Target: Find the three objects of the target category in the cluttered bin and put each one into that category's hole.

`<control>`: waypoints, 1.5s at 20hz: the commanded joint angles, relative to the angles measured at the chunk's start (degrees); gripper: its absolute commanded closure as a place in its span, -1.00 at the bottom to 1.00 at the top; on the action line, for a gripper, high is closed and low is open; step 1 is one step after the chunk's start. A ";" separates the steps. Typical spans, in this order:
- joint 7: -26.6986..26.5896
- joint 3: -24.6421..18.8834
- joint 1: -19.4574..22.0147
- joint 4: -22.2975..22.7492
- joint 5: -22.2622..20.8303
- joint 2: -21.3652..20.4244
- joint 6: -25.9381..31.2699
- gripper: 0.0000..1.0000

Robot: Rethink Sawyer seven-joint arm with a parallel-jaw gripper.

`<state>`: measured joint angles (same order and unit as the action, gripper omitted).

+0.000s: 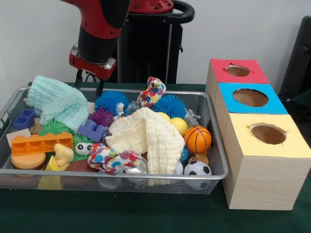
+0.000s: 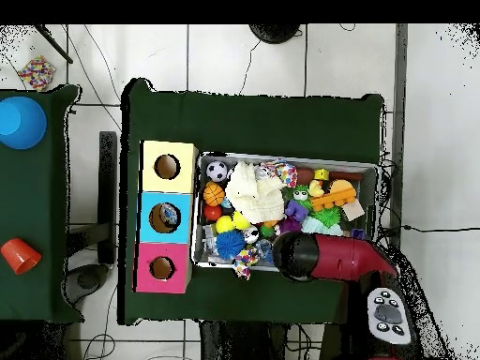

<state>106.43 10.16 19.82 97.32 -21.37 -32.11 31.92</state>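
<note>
A wire mesh bin (image 1: 217,141) holds a heap of toys. On its right side lie a basketball (image 1: 197,139), a soccer ball (image 1: 197,169) and a yellow ball (image 1: 179,125). A cream cloth (image 1: 143,133) covers the middle and a mint cloth (image 1: 58,102) lies at the back left. An orange block (image 1: 41,143) and a purple block (image 1: 99,124) sit on the left. My gripper (image 1: 90,83) hangs open over the bin's back left edge, holding nothing. In the overhead view the red arm (image 2: 323,255) hides the gripper above the bin (image 2: 286,156).
A wooden box beside the bin has three holes: red (image 1: 237,70), blue (image 1: 250,97), yellow (image 1: 268,133). Two blue spiky balls (image 1: 111,101) and patterned cloths (image 1: 114,158) add to the clutter. A blue bowl (image 2: 21,122) and a red cup (image 2: 19,255) stand on a separate table.
</note>
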 commanded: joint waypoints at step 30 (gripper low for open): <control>13.10 17.33 -13.95 -7.24 -5.69 9.74 -19.86 -1.00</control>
<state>106.43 24.98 7.74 95.42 -27.37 -25.13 18.21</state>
